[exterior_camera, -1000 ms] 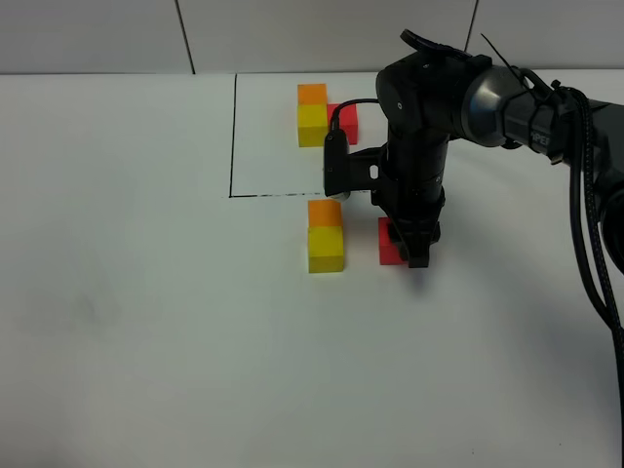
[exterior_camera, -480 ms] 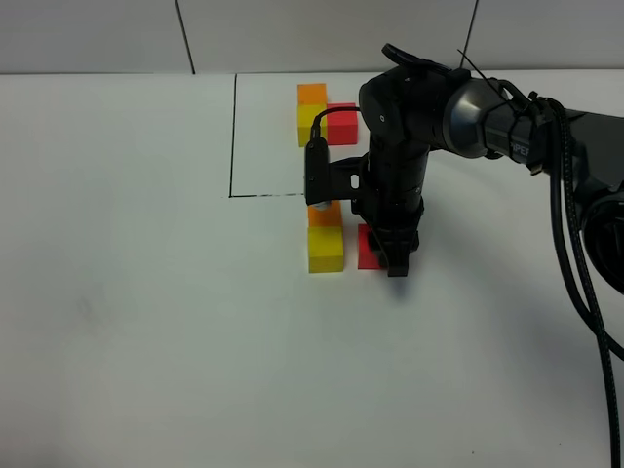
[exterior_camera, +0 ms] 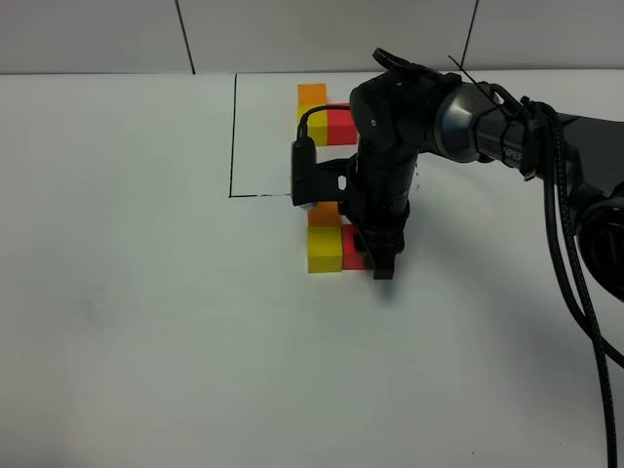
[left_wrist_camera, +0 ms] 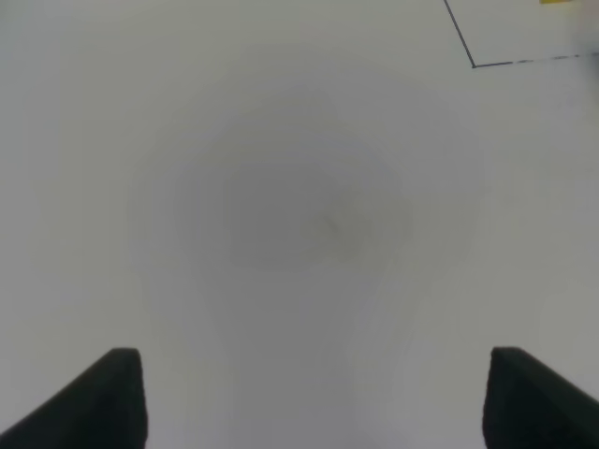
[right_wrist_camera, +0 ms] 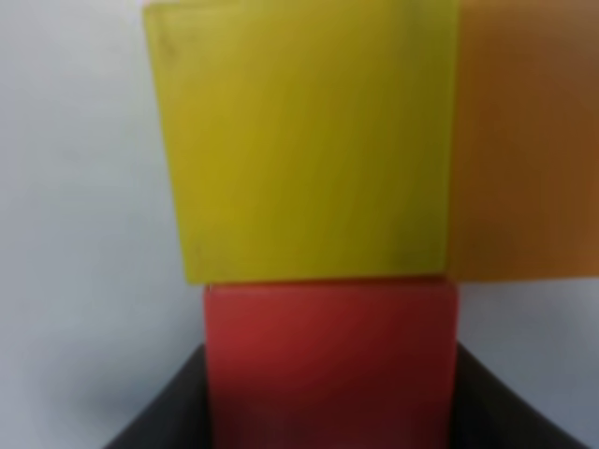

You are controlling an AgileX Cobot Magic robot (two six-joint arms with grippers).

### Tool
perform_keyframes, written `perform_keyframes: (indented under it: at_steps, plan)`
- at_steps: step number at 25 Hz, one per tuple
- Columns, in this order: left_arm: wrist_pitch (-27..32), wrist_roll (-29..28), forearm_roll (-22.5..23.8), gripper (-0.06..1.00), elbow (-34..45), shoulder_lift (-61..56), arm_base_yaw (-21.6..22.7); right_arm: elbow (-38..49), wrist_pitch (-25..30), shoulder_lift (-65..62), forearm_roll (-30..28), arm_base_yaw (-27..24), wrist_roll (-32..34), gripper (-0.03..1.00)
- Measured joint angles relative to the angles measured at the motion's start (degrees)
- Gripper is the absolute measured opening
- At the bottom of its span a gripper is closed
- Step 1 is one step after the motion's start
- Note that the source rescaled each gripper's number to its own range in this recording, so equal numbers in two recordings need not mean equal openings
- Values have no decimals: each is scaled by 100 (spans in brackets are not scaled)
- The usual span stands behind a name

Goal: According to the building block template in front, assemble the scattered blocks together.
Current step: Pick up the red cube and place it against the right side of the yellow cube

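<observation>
The right tool (exterior_camera: 383, 261) is standing low over the white bench (exterior_camera: 146, 322), clenched on the red block (exterior_camera: 352, 252) — in the right wrist view the red block (right_wrist_camera: 329, 360) is sitting between the two dark fingers (right_wrist_camera: 164, 412), its face touching the yellow block (right_wrist_camera: 304, 140). The orange block (exterior_camera: 325, 214) is lying against the yellow block (exterior_camera: 325, 250) on the side nearer the template, partly hidden by the arm. The building block template (exterior_camera: 322, 109) is resting at the far edge of the drawn black rectangle (exterior_camera: 234, 136). The left tool (left_wrist_camera: 309, 398) is hanging released over bare bench, well apart from the blocks — its fingertips (left_wrist_camera: 112, 393) are standing wide.
</observation>
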Motion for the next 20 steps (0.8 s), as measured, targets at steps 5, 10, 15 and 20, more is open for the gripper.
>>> perform_keyframes:
  at_steps: [5,10,15,20]
  plan:
    - [0,0,0,77,0,0,0,0,-29,0,197,0,22,0]
    - [0,0,0,77,0,0,0,0,-45,11,289,0,47,0]
    - [0,0,0,77,0,0,0,0,-18,11,295,0,55,0]
    - [0,-9,0,77,0,0,0,0,15,11,311,0,49,0]
